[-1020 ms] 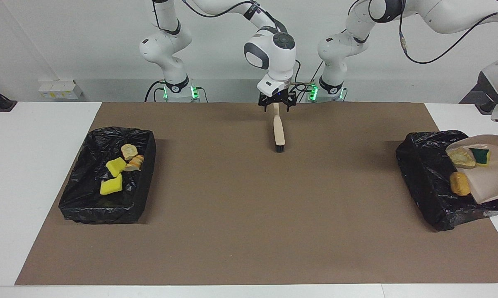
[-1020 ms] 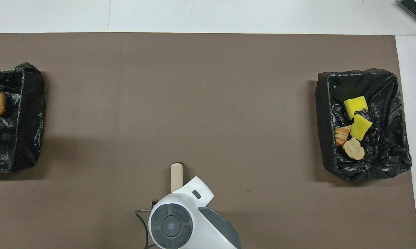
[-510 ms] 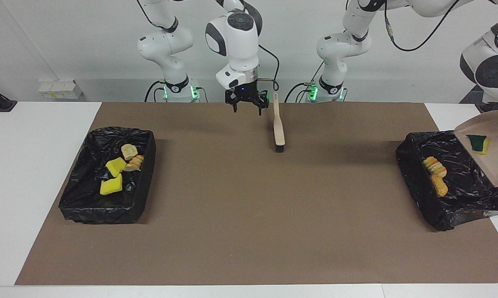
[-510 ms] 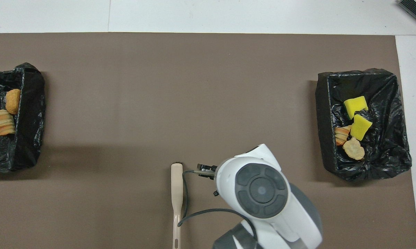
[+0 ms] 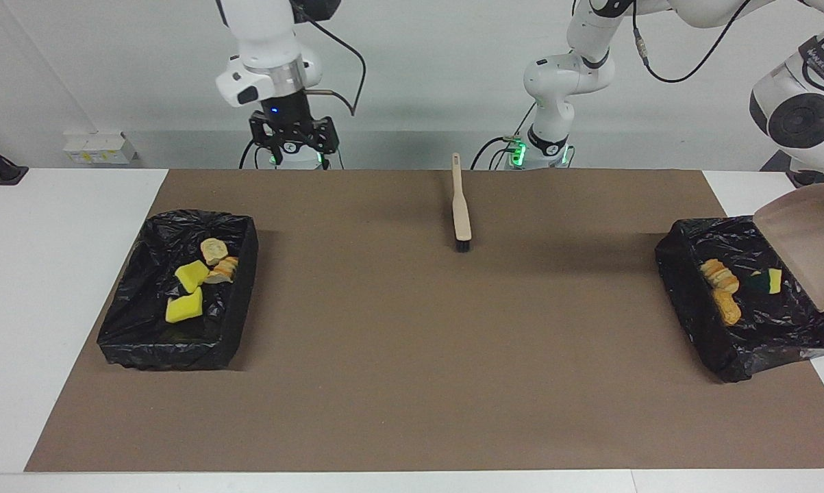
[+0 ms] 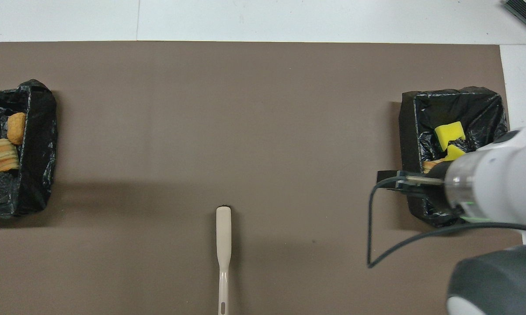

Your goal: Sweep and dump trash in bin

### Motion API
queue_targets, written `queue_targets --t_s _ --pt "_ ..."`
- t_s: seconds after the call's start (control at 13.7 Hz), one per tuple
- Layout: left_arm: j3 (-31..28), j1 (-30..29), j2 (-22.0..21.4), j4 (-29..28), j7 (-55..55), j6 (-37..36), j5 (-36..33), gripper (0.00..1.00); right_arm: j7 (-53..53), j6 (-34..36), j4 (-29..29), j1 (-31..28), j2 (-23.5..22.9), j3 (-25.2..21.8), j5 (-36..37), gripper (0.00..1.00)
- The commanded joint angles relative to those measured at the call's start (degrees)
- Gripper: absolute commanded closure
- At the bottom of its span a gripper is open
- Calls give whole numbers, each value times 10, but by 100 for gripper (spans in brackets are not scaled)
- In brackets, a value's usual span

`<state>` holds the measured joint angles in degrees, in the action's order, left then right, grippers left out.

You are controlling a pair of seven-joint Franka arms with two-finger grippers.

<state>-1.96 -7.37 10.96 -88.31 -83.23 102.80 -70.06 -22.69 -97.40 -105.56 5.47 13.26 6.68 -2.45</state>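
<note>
Trash lies in two black-lined bins. The bin (image 5: 131,335) at the right arm's end holds two yellow sponge chunks (image 5: 191,276) and tan pieces (image 5: 214,250); it also shows in the overhead view (image 6: 409,131). The bin (image 5: 685,274) at the left arm's end holds two orange pieces (image 5: 720,275) and a green-and-yellow sponge (image 5: 766,281); the orange pieces show in the overhead view too (image 6: 16,127). The beige dustpan (image 5: 805,239) hangs tilted and empty over this bin on the left arm; the left gripper is out of frame. My right gripper (image 5: 292,140) is open and empty, raised near its own base.
The beige brush (image 5: 461,205) lies on the brown mat (image 5: 412,356) close to the robots, midway between the arms, bristles pointing away from them; it also shows in the overhead view (image 6: 224,245). The right arm (image 6: 490,183) covers part of its bin from above.
My right gripper moved away from the brush and swung up toward its own end of the table. The dustpan tipped, and its three pieces slid into the bin, the sponge last.
</note>
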Motion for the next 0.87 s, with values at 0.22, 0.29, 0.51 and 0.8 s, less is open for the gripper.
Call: queue_targets --t_s 0.22,0.29,0.51,0.8 --pt "-3 39 -1 11 13 -85 87 100 78 107 217 -69 -122 7 61 0" --pt "2 45 -1 12 13 -95 106 100 79 122 254 -77 -146 7 61 0" --pt "2 74 -5 12 29 -131 243 100 81 134 280 -79 -160 8 71 0" --pt "3 124 -2 7 188 -190 413 100 117 134 266 -79 -151 7 67 0"
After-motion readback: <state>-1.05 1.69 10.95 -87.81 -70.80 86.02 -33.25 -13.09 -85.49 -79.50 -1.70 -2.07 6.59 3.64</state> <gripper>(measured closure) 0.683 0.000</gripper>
